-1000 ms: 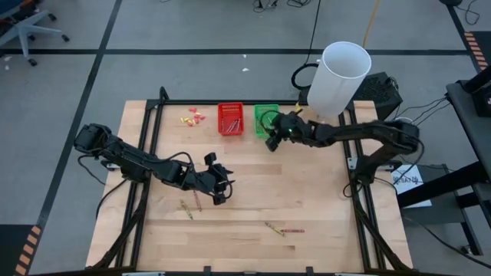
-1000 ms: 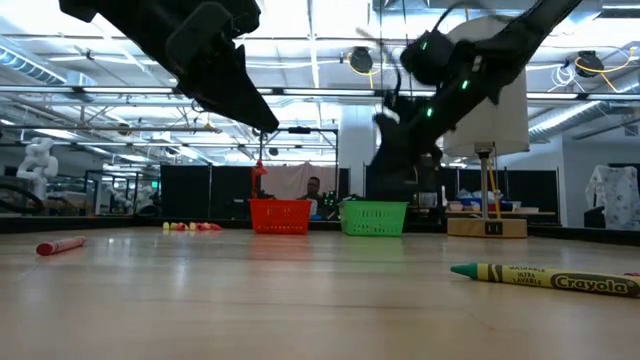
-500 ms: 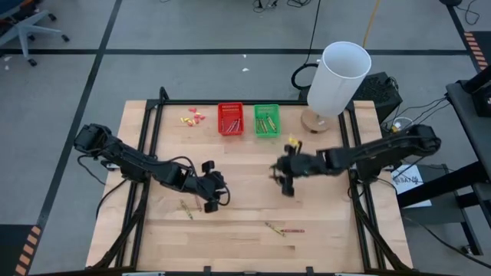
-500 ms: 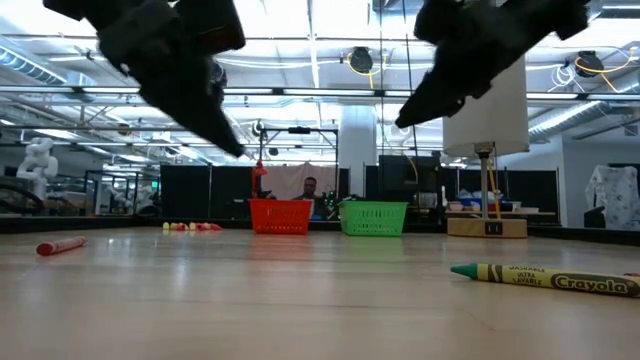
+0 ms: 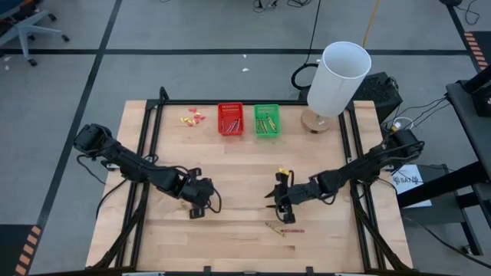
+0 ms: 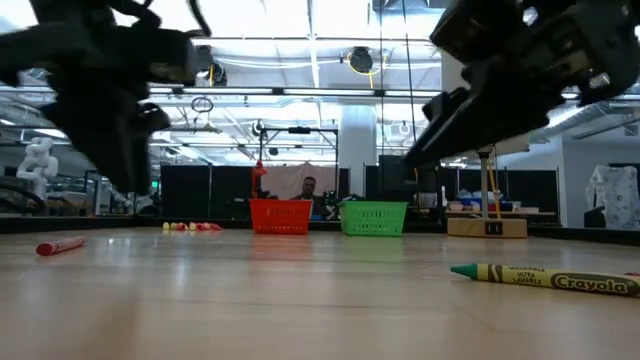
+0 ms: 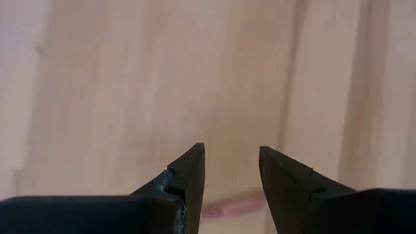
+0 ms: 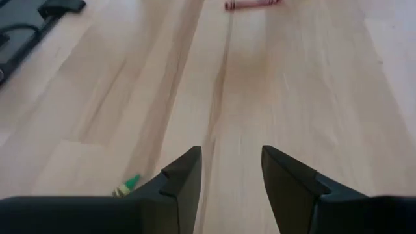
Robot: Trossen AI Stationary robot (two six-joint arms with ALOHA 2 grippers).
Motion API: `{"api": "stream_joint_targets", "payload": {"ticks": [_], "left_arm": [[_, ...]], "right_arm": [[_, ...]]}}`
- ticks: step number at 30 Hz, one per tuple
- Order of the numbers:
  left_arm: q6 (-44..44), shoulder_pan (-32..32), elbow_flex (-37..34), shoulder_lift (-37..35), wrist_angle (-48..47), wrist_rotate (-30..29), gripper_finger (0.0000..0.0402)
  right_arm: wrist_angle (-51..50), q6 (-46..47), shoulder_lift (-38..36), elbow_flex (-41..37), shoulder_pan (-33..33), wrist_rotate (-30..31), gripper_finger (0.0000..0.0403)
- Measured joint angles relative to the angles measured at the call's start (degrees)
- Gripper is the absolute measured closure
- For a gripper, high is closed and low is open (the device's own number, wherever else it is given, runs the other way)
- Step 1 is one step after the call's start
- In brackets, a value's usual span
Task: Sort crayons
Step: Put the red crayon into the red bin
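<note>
Left fingers (image 7: 231,170): parted to a narrow gap, empty; a red crayon (image 7: 233,207) lies just under the tips.
Right fingers (image 8: 231,170): parted, empty; a green crayon (image 8: 127,184) sits just beside one finger, a red crayon (image 8: 252,4) farther ahead.
Left arm position: low over the counter (image 5: 245,165), front-left area.
Right arm position: low over the front-centre, near the loose pair (image 5: 284,228).
Sorted stock: red basket (image 5: 230,119) and green basket (image 5: 266,120) at the far edge, each holding crayons.
Step in hand: approach for pick-up, both arms.
Next move: I judge each hand must centre on one crayon, lower, then close.
</note>
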Motion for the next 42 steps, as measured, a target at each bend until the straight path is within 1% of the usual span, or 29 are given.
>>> {"api": "stream_joint_targets", "payload": {"ticks": [3, 7, 14, 20, 29, 37, 42], "left_arm": [[0.2, -1.3, 0.0, 0.0, -2.1, 2.7, 0.0258], [3.6, -3.2, -0.1, 0.0, -5.9, 4.0, 0.0258], [21.1, -6.3, -0.1, 0.0, -7.0, 3.7, 0.0258], [30.1, -6.6, -0.7, 0.0, -7.0, 0.5, 0.0258], [32.6, -6.5, -1.5, 1.7, -6.7, 0.3, 0.0258], [40.7, -6.2, -1.5, 6.6, -4.9, -0.5, 0.0258], [42.9, -5.0, -1.3, 7.8, -3.8, 0.8, 0.0265]], "right_arm": [[3.8, -0.2, 2.9, 0.0, -0.1, -0.1, 0.0259], [7.6, -2.1, 5.2, 0.0, -0.1, -0.2, 0.0259], [10.6, -4.9, 6.0, 0.0, -0.1, -0.2, 0.0259], [10.8, -5.9, 6.0, 0.0, -0.1, -0.2, 0.0259], [10.8, -6.7, 6.0, 0.0, -0.1, -0.2, 0.0259], [10.8, -6.7, 6.0, 0.0, -0.1, -0.2, 0.0259], [10.8, -6.7, 6.0, 0.0, -0.1, -0.2, 0.0259]]}}
